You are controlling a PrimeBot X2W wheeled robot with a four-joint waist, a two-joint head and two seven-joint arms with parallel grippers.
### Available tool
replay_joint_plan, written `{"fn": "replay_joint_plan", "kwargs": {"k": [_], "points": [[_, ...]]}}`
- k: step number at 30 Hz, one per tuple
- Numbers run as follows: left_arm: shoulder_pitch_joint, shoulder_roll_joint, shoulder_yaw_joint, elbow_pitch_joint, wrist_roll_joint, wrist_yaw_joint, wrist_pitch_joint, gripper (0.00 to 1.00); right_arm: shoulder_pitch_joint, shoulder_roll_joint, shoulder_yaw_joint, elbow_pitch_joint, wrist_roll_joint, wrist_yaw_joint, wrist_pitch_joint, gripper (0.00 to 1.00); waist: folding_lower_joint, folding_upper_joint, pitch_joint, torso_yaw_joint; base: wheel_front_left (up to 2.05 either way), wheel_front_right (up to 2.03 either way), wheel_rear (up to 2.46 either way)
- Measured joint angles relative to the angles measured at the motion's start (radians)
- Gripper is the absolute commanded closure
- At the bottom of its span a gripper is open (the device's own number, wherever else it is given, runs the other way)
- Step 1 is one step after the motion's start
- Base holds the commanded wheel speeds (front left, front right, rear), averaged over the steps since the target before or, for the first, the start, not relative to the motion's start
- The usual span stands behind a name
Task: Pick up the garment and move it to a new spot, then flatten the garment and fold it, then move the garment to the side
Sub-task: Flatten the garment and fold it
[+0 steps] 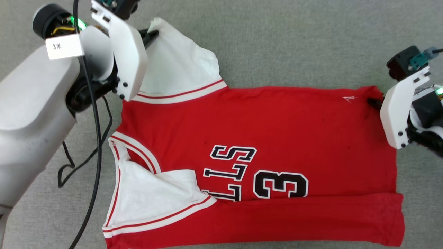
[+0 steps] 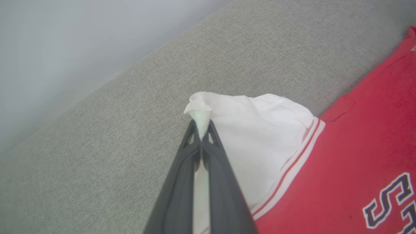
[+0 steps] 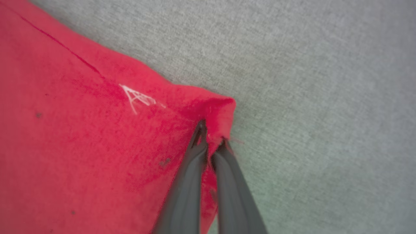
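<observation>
The garment (image 1: 263, 138), a red jersey with white sleeves, striped trim and a black number 3, lies spread on the grey fabric surface, its near long edge folded over. My left gripper (image 1: 152, 34) is shut on the tip of the far white sleeve (image 2: 260, 136), and in the left wrist view white cloth is pinched between the fingertips (image 2: 213, 130). At the garment's far right corner (image 3: 221, 110) my right gripper (image 3: 211, 143) is shut on the red hem, seen in the head view at the garment's right edge (image 1: 373, 102).
Grey woven fabric surface (image 1: 294, 41) stretches around the garment. A black cable (image 1: 95, 145) hangs down from my left arm (image 1: 31, 114) beside the garment's left side. A pale wall (image 2: 65, 42) borders the surface beyond the white sleeve.
</observation>
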Motion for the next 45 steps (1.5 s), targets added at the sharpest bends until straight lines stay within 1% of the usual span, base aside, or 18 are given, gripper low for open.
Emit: {"fn": "replay_joint_plan", "kwargs": {"k": [3,8,9,10,14,21,26,31,36,38,41,45], "points": [[0.037,0.024,0.001,-0.014,-0.008,0.002,-0.021,1.00,0.020,-0.001,0.010,-0.001,0.011,0.000,-0.067,1.00,0.0000,0.0000,-0.038,-0.007,0.00,0.00,0.00],[0.115,0.061,0.001,-0.064,-0.029,0.017,-0.040,1.00,0.074,-0.021,0.002,-0.021,0.036,0.000,-0.160,1.00,0.0000,0.0000,-0.107,-0.014,0.00,0.00,0.00],[0.134,0.073,0.002,-0.078,-0.035,0.025,-0.043,1.00,0.086,-0.025,0.002,-0.029,0.039,0.000,-0.171,1.00,0.0000,0.0000,-0.121,-0.015,0.00,0.00,0.00],[0.134,0.073,0.002,-0.078,-0.035,0.025,-0.043,1.00,0.086,-0.025,0.002,-0.029,0.039,0.000,-0.171,1.00,0.0000,0.0000,-0.121,-0.015,0.00,0.00,0.00],[0.211,0.121,0.003,-0.138,-0.059,0.052,-0.056,1.00,0.141,-0.043,-0.001,-0.062,0.041,0.000,-0.211,1.00,0.0000,0.0000,-0.171,-0.018,0.00,0.00,0.00],[0.365,0.207,-0.004,-0.268,-0.093,0.122,-0.074,1.00,0.253,-0.068,-0.028,-0.123,0.052,0.000,-0.250,1.00,0.0000,0.0000,-0.243,-0.015,0.00,0.00,0.00],[0.489,0.278,-0.018,-0.360,-0.123,0.188,-0.086,1.00,0.353,-0.089,-0.059,-0.175,0.054,0.000,-0.262,1.00,-0.0001,0.0000,-0.280,-0.007,0.00,0.00,0.00],[0.607,0.323,-0.025,-0.424,-0.160,0.242,-0.122,1.00,0.461,-0.099,-0.100,-0.236,0.061,0.000,-0.264,1.00,-0.0001,0.0000,-0.302,0.005,0.00,0.00,0.00],[0.702,0.330,-0.048,-0.454,-0.188,0.279,-0.151,1.00,0.566,-0.106,-0.140,-0.291,0.065,0.000,-0.249,1.00,0.0000,0.0000,-0.312,0.017,0.00,0.00,0.00],[0.731,0.328,-0.054,-0.456,-0.202,0.287,-0.161,1.00,0.604,-0.106,-0.159,-0.308,0.066,0.000,-0.240,1.00,0.0000,0.0000,-0.312,0.021,0.00,0.00,0.00],[0.767,0.326,-0.063,-0.451,-0.206,0.297,-0.178,1.00,0.654,-0.105,-0.189,-0.327,0.064,0.000,-0.226,1.00,0.0000,0.0000,-0.309,0.023,0.00,0.00,0.00],[0.792,0.300,-0.071,-0.420,-0.228,0.296,-0.196,1.00,0.700,-0.090,-0.223,-0.327,0.054,0.000,-0.204,1.00,0.0000,0.0000,-0.295,0.025,0.00,0.00,0.00]]}}
